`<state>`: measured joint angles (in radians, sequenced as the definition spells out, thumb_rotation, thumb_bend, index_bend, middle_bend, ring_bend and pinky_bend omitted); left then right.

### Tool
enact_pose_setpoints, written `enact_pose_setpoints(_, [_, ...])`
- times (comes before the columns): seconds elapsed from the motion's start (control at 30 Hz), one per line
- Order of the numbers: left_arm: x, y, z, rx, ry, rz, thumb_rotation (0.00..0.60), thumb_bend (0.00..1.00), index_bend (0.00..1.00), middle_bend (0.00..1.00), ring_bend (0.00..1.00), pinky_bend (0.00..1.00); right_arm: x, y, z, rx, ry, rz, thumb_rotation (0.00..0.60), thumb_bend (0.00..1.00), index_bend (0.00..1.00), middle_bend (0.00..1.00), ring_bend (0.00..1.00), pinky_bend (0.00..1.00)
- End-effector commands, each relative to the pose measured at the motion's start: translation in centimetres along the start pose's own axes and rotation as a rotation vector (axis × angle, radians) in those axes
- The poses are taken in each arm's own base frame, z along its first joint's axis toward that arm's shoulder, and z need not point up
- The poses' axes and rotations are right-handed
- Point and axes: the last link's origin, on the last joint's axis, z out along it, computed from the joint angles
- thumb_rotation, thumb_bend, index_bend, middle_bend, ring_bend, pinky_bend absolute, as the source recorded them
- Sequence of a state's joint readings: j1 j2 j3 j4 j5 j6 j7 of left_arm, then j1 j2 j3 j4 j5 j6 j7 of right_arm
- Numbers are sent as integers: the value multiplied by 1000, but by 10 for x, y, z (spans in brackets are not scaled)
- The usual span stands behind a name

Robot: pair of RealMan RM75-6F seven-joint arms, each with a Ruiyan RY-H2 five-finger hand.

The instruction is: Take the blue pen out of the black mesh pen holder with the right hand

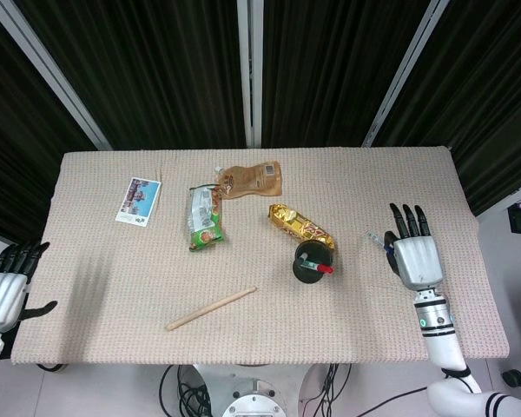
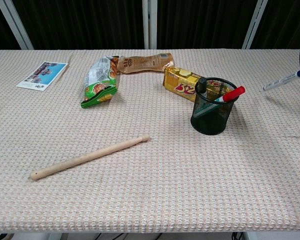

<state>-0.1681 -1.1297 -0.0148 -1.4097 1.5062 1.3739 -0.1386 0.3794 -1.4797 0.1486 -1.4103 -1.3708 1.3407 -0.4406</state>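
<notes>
The black mesh pen holder point(image 1: 312, 261) point(image 2: 213, 106) stands right of the table's middle, with a red-capped pen point(image 2: 232, 94) and a dark pen left in it. My right hand point(image 1: 413, 251) is well to its right, near the table's right side, holding the blue pen point(image 1: 378, 238) point(image 2: 286, 80). The pen's white barrel sticks out to the left of the hand, low over the cloth. In the chest view only the pen and a sliver of the hand show at the right edge. My left hand point(image 1: 4, 282) hangs open off the table's left edge.
A gold snack pack point(image 1: 300, 225) lies just behind the holder. A green snack bag point(image 1: 205, 217), a brown pouch point(image 1: 252, 180) and a photo card point(image 1: 139, 200) lie further back and left. A wooden stick point(image 1: 210, 308) lies near the front.
</notes>
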Motion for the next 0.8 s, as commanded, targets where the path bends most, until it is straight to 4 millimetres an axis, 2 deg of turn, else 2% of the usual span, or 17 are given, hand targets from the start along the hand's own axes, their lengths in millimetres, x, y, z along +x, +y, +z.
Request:
enact_pose_setpoints(0.03, [0, -1, 0, 5, -2, -1, 600, 107, 42, 0, 0, 0, -6, -5, -5, 41, -87, 27, 600, 202, 224, 1, 0, 0])
enact_pose_setpoints(0.1, [-1, -2, 0, 7, -3, -2, 600, 107, 42, 0, 0, 0, -3, -6, -7, 61, -101, 51, 600, 154, 34, 0, 0, 0])
enact_pose_setpoints(0.13, [-1, -2, 0, 7, -3, -3, 600, 107, 42, 0, 0, 0, 0, -7, -10, 73, -107, 66, 600, 132, 8, 0, 0, 0])
enact_pose_setpoints(0.2, [-1, -2, 0, 4, -2, -4, 600, 107, 42, 0, 0, 0, 6, -7, -15, 91, -112, 89, 600, 55, 0, 0, 0, 0])
enact_pose_setpoints(0.4, [1, 1, 0, -12, 13, -4, 600, 107, 42, 0, 0, 0, 32, 8, -45, 93, -65, 133, 600, 22, 0, 0, 0, 0])
enact_pose_setpoints(0.6, [5, 3, 0, -20, 34, 5, 600, 107, 42, 0, 0, 0, 47, 59, -80, -87, 37, 117, 600, 26, 0, 0, 0, 0])
enact_pose_setpoints(0.73, [8, 1, 0, -13, 46, 9, 600, 107, 42, 0, 0, 0, 43, 85, -103, -203, 41, 157, 600, 28, 0, 0, 0, 0])
enact_pose_setpoints(0.8, [8, 0, 0, -10, 44, 12, 600, 107, 42, 0, 0, 0, 38, 93, -108, -237, 39, 149, 600, 28, 0, 0, 0, 0])
